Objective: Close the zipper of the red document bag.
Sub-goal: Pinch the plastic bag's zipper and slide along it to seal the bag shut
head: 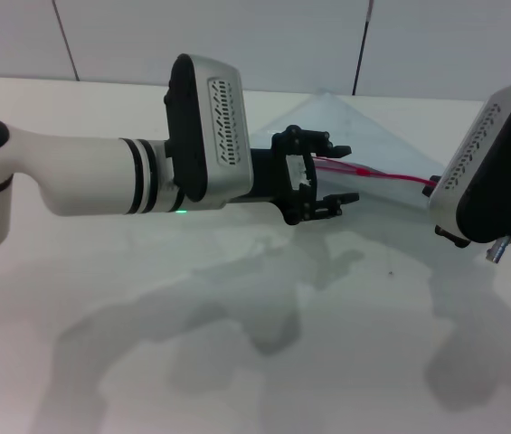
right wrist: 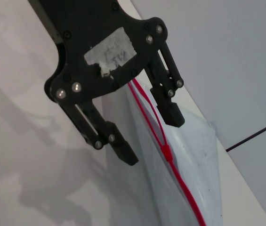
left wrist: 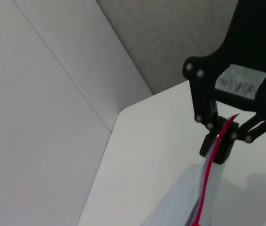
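Observation:
The red document bag (head: 364, 136) is a pale translucent pouch at the table's far right, with the red zipper (head: 391, 176) along its near edge. My left gripper (head: 341, 174) is open, one finger on each side of the zipper's left end. The right wrist view shows this left gripper (right wrist: 151, 137) open, with the zipper (right wrist: 184, 188) running out from between its fingers. There the slider (right wrist: 167, 153) sits a short way along, and the two red tracks are split between it and the gripper. In the left wrist view my right gripper (left wrist: 220, 141) is shut on the zipper (left wrist: 207, 179) at the bag's (left wrist: 180, 202) other end.
The white table (head: 237, 362) spreads toward me, with arm shadows on it. A light panelled wall (head: 282, 36) rises behind the table's far edge. The right arm's wrist housing (head: 490, 172) hangs over the right side and hides its gripper in the head view.

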